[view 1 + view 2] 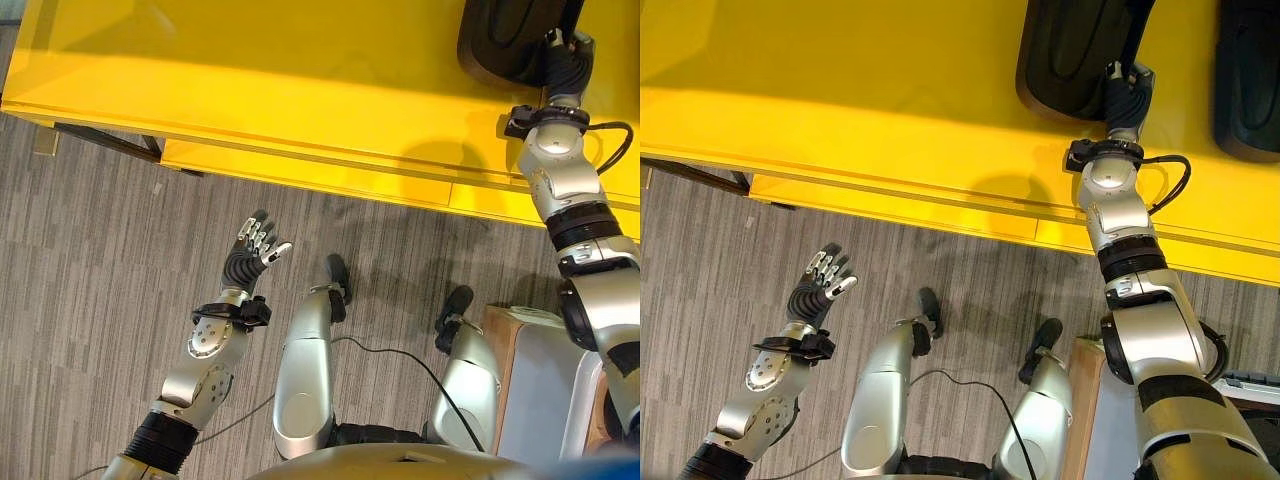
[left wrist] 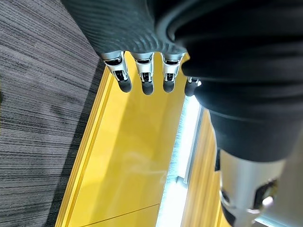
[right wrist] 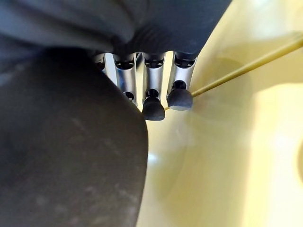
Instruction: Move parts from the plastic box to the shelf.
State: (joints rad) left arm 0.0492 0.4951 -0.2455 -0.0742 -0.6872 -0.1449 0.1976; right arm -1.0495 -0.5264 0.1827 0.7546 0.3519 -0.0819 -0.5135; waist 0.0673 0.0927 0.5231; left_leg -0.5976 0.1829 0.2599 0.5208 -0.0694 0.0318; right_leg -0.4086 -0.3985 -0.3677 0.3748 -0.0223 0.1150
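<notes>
Grey striped carpet runs under a yellow shelf (image 1: pixel 250 90) that spans the upper part of the left eye view. My right hand (image 1: pixel 566 62) reaches over the shelf's front edge toward its far right corner, against a dark moulded part (image 1: pixel 500 45) lying there. My left hand (image 1: pixel 255 250) hangs over the carpet, well short of the front edge, fingers spread and empty.

Right eye view: same layout. The dark part's long axis looks to run away from the front edge, roughly in line with my right forearm. My right hand meets its near end. 1 further dark part (image 1: pixel 1248 80) lies beside it toward the right edge, apart from my hand.

Left wrist view: my fingers (image 2: pixel 147 78) are straight and released, with nothing between them; the yellow shelf front lies beyond.

Right wrist view: my fingertips (image 3: pixel 179 98) sit curled against the dark part, which bulks beside them over the yellow surface. I judge a grasp, the part at or near set-down.

Assessment: the right hand is the only hand at the part; the coming release turns on drawing back along that long axis toward the front edge. Plastic box location: cannot tell.
</notes>
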